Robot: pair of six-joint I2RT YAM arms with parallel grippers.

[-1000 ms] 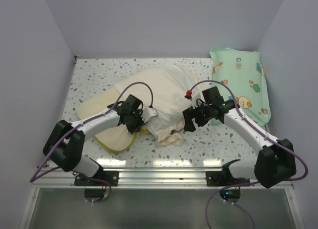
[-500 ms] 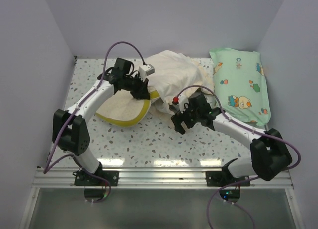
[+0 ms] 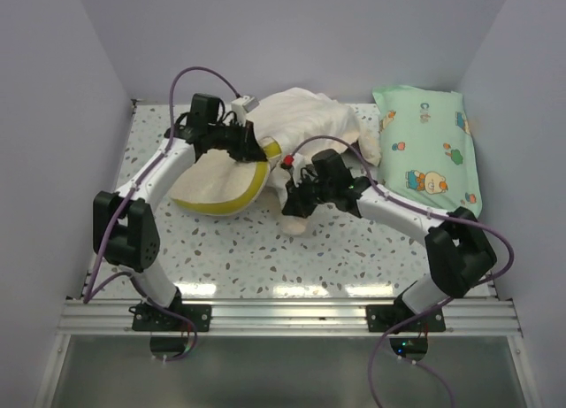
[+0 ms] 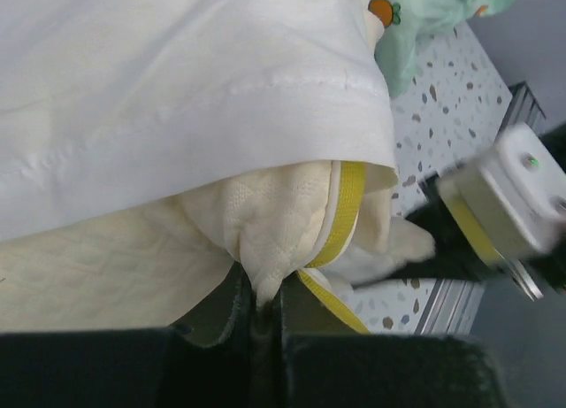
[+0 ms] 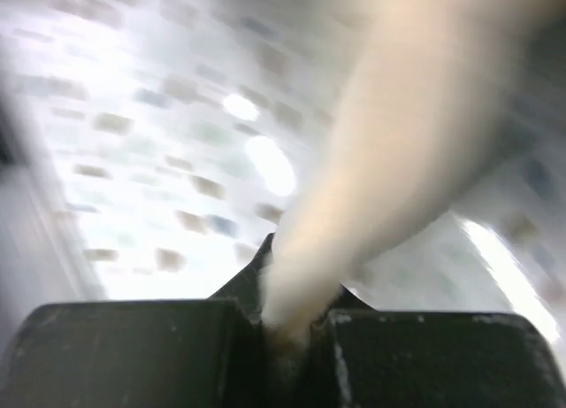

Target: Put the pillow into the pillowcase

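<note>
Left wrist, pillow (image 4: 133,266) partly inside pillowcase (image 4: 177,89)

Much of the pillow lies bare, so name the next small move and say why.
Probably draw the pillowcase hem leftward over the pillow. The right fingers are shut on its cream fabric, the left fingers pinch the pillow's yellow-edged corner under the case's edge, and most of the pillow lies uncovered.
</note>
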